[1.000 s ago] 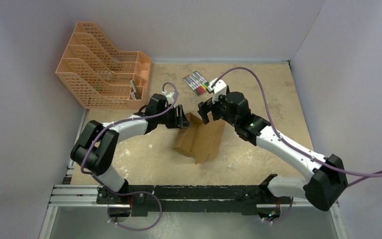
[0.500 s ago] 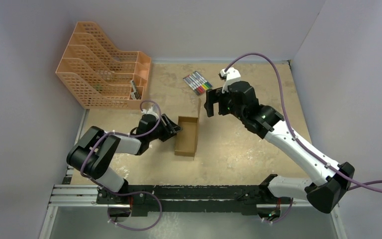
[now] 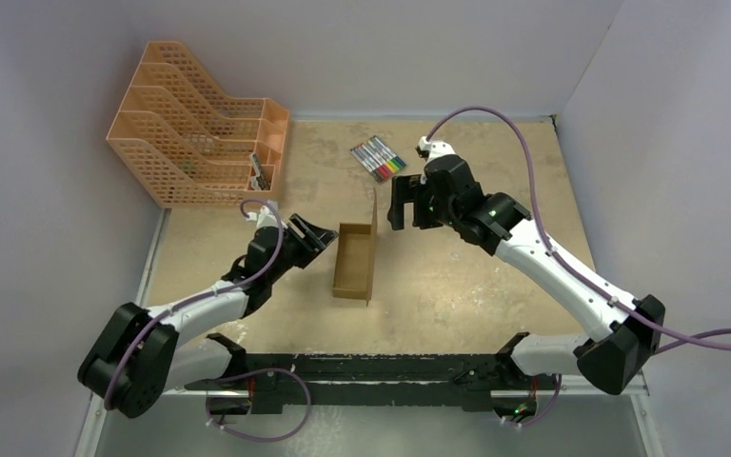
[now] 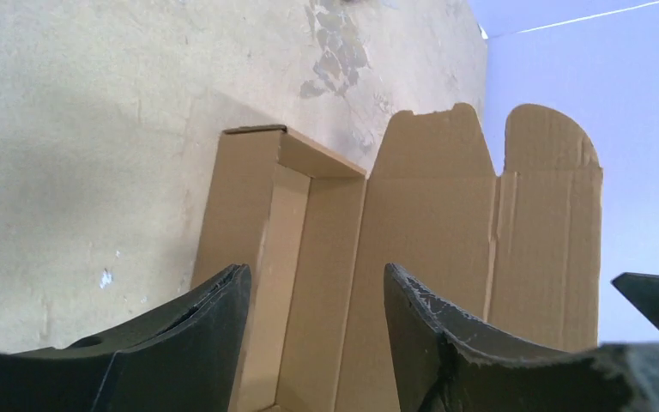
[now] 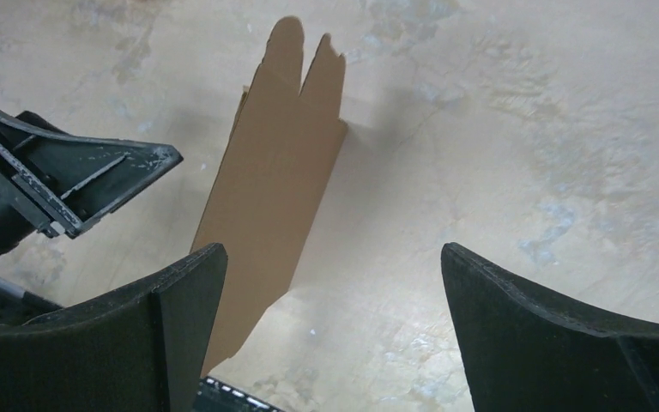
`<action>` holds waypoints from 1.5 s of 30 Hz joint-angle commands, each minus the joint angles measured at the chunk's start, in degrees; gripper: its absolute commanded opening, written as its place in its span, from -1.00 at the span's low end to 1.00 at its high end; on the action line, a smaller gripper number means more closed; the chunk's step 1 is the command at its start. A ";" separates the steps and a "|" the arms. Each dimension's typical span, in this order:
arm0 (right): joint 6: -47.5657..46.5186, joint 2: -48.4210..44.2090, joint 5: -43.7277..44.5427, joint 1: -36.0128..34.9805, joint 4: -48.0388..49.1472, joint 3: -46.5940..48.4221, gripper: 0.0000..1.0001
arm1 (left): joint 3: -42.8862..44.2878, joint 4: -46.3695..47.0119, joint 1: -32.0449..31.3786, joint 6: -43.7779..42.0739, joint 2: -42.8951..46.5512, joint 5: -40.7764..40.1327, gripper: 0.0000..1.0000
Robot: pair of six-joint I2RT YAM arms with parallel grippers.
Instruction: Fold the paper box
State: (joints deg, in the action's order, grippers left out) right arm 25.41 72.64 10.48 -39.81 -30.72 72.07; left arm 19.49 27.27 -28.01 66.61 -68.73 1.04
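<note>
The paper box (image 3: 355,259) is a brown cardboard tray in the middle of the table, with its lid flap (image 3: 375,214) standing upright along its right side. In the left wrist view the open tray (image 4: 309,283) and the tall flap with two rounded tabs (image 4: 489,232) face me. My left gripper (image 3: 316,235) is open and empty, just left of the box. My right gripper (image 3: 398,211) is open and empty, just right of the upright flap near its far end. The flap's outer face (image 5: 270,197) shows in the right wrist view.
An orange mesh file rack (image 3: 195,124) stands at the back left with a dark item in it. A set of coloured markers (image 3: 377,157) lies at the back centre. Walls close the table on the left, back and right.
The box is still a tray with its lid upright. My left gripper drew back to the left of the box. My right gripper stayed beside the flap.
</note>
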 commanded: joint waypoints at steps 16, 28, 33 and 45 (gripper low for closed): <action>-0.40 15.57 -14.99 -1.06 11.59 3.80 0.66 | 4.28 -0.34 -24.65 12.64 -6.86 -21.65 0.16; -12.19 19.67 -20.86 -0.82 7.45 13.46 0.70 | 10.68 14.93 -34.03 15.20 -20.86 -31.18 0.15; -15.62 11.97 -15.92 -0.71 6.59 10.57 0.80 | 9.24 4.12 -34.05 11.78 -13.81 -34.68 0.16; -21.67 1.09 -8.78 -0.71 -6.50 4.78 0.79 | 21.24 -42.29 -16.47 -23.57 11.93 -23.44 0.27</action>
State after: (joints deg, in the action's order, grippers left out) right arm 6.13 76.47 -0.71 -40.56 -31.53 80.44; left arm 36.18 -0.56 -54.74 61.54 -60.29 -30.13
